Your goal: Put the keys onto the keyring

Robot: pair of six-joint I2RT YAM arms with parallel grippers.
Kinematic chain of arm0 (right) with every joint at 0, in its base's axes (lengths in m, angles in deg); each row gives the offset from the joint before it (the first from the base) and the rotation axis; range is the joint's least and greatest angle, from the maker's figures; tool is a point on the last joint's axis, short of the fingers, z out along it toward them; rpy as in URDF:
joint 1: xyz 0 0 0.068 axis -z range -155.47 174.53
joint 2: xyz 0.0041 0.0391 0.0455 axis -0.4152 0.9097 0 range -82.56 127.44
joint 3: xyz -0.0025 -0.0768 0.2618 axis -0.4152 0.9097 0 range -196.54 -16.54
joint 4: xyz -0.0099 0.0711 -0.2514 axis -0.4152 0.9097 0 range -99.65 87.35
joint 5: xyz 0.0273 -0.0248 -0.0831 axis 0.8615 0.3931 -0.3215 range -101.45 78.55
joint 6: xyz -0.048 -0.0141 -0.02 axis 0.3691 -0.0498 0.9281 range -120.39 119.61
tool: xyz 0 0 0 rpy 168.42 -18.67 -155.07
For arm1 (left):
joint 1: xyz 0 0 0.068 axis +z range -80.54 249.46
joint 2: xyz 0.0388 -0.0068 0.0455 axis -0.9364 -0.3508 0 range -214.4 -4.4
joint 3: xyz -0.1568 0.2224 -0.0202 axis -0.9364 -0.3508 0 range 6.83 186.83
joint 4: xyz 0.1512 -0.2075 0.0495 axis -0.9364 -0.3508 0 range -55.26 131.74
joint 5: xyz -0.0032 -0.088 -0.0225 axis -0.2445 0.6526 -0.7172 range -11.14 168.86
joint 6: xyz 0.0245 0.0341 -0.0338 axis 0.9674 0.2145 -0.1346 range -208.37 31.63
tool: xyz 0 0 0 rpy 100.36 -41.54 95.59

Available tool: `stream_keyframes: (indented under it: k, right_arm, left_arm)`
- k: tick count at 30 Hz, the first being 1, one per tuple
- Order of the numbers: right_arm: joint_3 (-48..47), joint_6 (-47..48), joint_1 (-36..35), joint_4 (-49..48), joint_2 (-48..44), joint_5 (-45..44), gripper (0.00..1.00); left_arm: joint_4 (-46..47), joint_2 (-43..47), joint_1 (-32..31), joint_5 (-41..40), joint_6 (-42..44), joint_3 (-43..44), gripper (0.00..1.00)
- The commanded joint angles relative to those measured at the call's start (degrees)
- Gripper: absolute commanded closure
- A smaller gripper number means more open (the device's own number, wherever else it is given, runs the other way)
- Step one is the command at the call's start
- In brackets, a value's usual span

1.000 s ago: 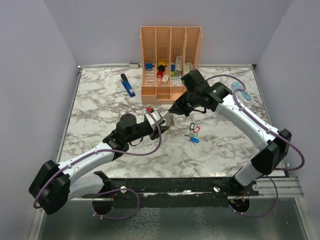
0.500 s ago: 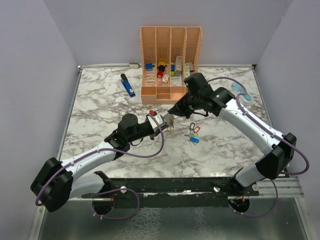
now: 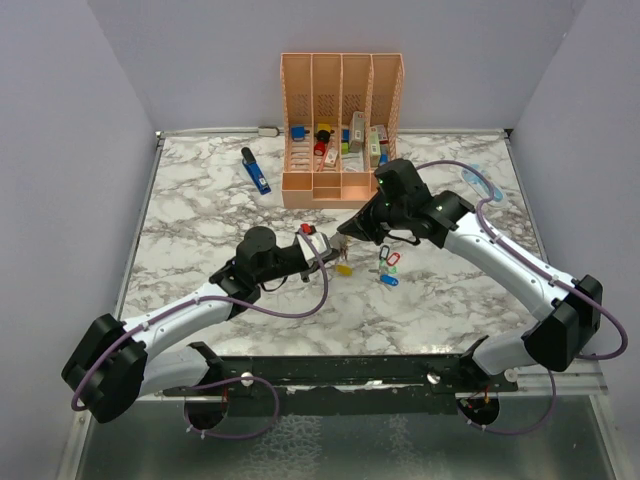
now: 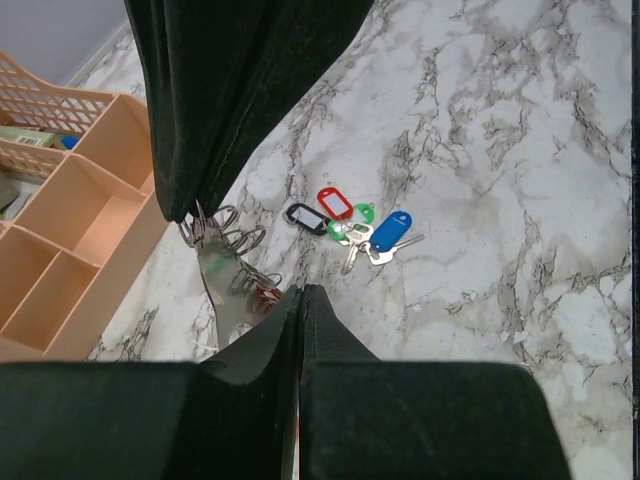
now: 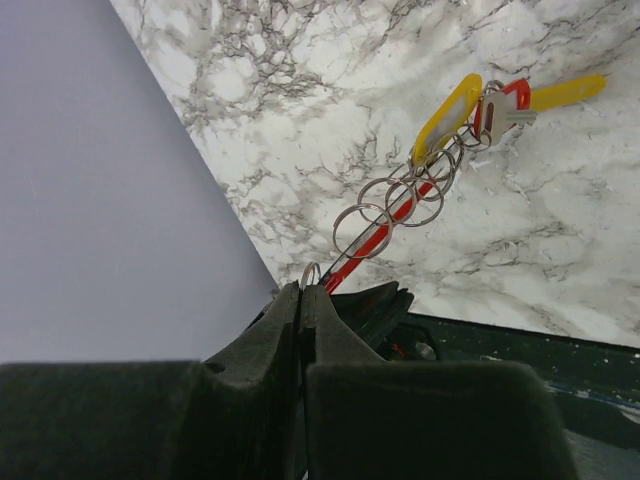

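The keyring shows in the right wrist view as a red bar (image 5: 375,240) strung with several metal rings (image 5: 400,205), a yellow-tagged key (image 5: 448,118) and a second yellow tag (image 5: 565,92). In the left wrist view its grey-white half (image 4: 222,290) is visible. My left gripper (image 3: 318,250) is shut on the keyring (image 3: 305,229) and holds it above the table. My right gripper (image 3: 338,240) meets it from the right and is shut on a small metal ring (image 5: 311,272) at the bar's end. Loose keys with black, red, green and blue tags (image 4: 350,222) lie on the marble, also seen in the top view (image 3: 387,264).
A peach organiser (image 3: 340,130) with small items stands at the back centre. A blue pen-like tool (image 3: 255,170) lies to its left. A pale blue gadget (image 3: 480,183) lies at the back right. Grey walls close in both sides.
The right arm has swung nearer and lower, its gripper staying at the keyring. A yellow tag now hangs lower under the two grippers. The left gripper has shifted slightly.
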Motion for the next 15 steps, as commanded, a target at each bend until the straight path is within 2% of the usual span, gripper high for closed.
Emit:
stream_keyframes:
  k: [1,10,15]
  right_arm:
    - [2.67,3.88,0.00,-6.95,-2.81,-1.87,0.99]
    - [4.58,5.75,-0.01,-8.93,-4.14,-3.18,0.99]
    - [5.28,5.64,-0.01,-10.65,-5.21,-2.48,0.99]
  left_arm:
    - [-1.71,0.39,-0.19,2.92,-0.75,3.10,1.00]
    - [-4.25,-0.24,-0.16,2.71,-0.80,4.41,1.00]
    - [-4.98,-1.02,-0.19,-0.34,1.94,3.07,1.00]
